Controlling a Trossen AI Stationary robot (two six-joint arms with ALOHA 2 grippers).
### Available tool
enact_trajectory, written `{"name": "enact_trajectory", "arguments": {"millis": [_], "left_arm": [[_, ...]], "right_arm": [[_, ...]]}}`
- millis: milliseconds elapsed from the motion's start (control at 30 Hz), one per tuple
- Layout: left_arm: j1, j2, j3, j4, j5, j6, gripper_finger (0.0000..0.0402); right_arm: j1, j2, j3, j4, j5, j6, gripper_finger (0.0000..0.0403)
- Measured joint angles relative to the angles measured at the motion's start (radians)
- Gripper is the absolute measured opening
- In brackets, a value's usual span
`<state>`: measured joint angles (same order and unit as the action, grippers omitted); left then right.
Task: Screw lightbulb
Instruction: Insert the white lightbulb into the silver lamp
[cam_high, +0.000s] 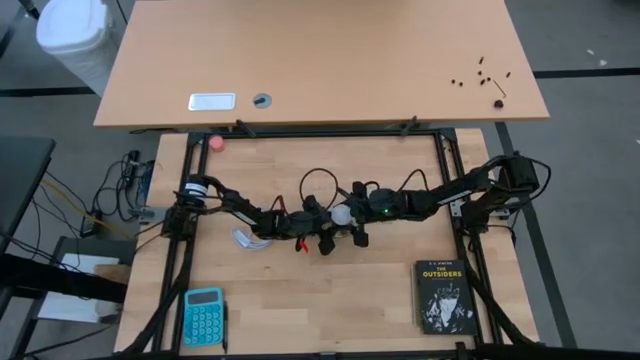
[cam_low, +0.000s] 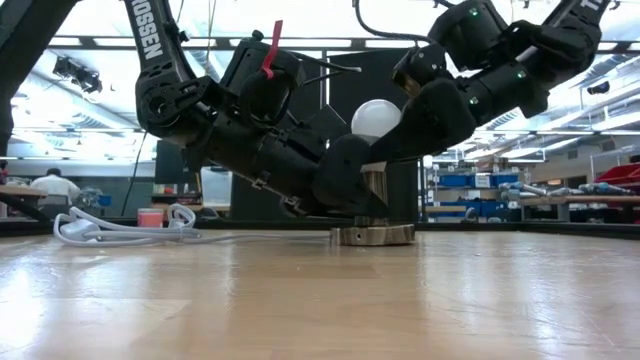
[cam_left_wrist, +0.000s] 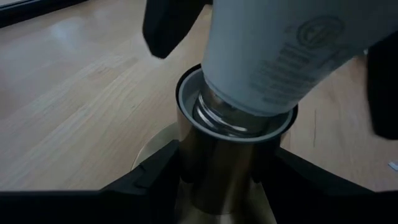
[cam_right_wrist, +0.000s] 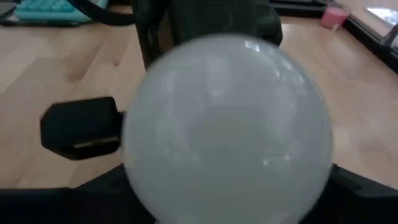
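The lightbulb (cam_low: 378, 118), white and frosted, sits at the table's middle with its grey screw base in the mouth of a brass socket (cam_low: 372, 205). The bulb leans a little against the socket in the left wrist view. My left gripper (cam_high: 325, 232) reaches in from the table's left and is shut on the socket. My right gripper (cam_high: 350, 215) reaches in from the right and is closing on the bulb's globe, which fills the right wrist view. My left gripper pinches the socket's brass barrel (cam_left_wrist: 217, 168) between its two fingers (cam_left_wrist: 146, 180), slanting down from the table's left. The socket stands upright with its base disc (cam_low: 372, 235) on the table. My right gripper has the bulb's round globe (cam_right_wrist: 227, 124) between its two fingers, slanting down from the table's right. The globe itself hides the exact place they are closing on. The bulb is tilted, its screw base (cam_left_wrist: 217, 115) down in the socket's mouth.
A coiled white cord (cam_high: 245, 240) lies left of the socket. A teal calculator (cam_high: 204, 316) sits at the near left, a black book (cam_high: 444, 296) at the near right, a pink cylinder (cam_high: 218, 143) at the far left. A second table (cam_high: 320, 60) stands beyond.
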<state>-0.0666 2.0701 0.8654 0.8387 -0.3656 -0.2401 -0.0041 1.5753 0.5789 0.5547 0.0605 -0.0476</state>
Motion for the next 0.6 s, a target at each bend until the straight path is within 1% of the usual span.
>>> {"name": "enact_trajectory", "arguments": {"millis": [67, 233, 333, 433, 600], "left_arm": [[0.000, 0.000, 0.000, 0.000, 0.000, 0.000, 0.0207], [-0.001, 0.000, 0.000, 0.002, 0.001, 0.000, 0.0207], [-0.001, 0.000, 0.000, 0.002, 0.004, 0.000, 0.0207], [-0.001, 0.000, 0.000, 0.003, 0.004, 0.000, 0.0207], [-0.001, 0.000, 0.000, 0.000, 0.004, 0.000, 0.0207]], "right_arm": [[0.005, 0.000, -0.001, -0.001, 0.000, 0.000, 0.0279], [0.009, 0.000, -0.002, 0.009, 0.003, -0.004, 0.0223], [0.009, 0.000, -0.002, 0.008, 0.004, -0.004, 0.0197], [0.009, 0.000, -0.002, 0.005, 0.004, 0.001, 0.0186], [-0.001, 0.000, -0.001, -0.010, -0.014, 0.065, 0.0184]]}}
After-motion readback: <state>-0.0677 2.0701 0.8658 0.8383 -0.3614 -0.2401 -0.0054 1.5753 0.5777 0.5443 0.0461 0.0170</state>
